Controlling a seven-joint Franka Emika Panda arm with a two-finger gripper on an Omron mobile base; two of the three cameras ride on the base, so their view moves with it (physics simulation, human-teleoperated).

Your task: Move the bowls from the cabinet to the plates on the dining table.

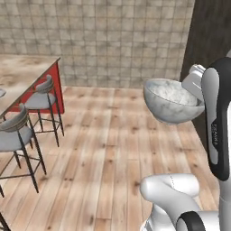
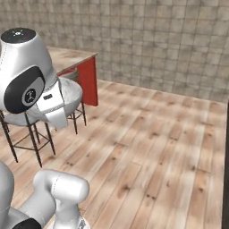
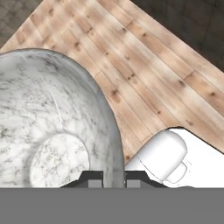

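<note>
The grey-white marbled bowl point(image 3: 48, 127) hangs in the air over the wooden floor point(image 1: 113, 149), its rim wall pinched between the two fingertips of the gripper point(image 3: 113, 178), one inside and one outside. It is tilted and holds nothing. Off to the side stand stools point(image 1: 43, 97) by a red-fronted counter point(image 1: 27, 74).

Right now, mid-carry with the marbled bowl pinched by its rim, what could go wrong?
1. The grey-white marbled bowl hangs tilted, held by the jaws on one thin spot of its rim; it could swing or slip and drop onto the wooden floor.
2. The grey-seated dark-legged stools stand close along the red-fronted marble counter; a wide swing there could clip them.
</note>
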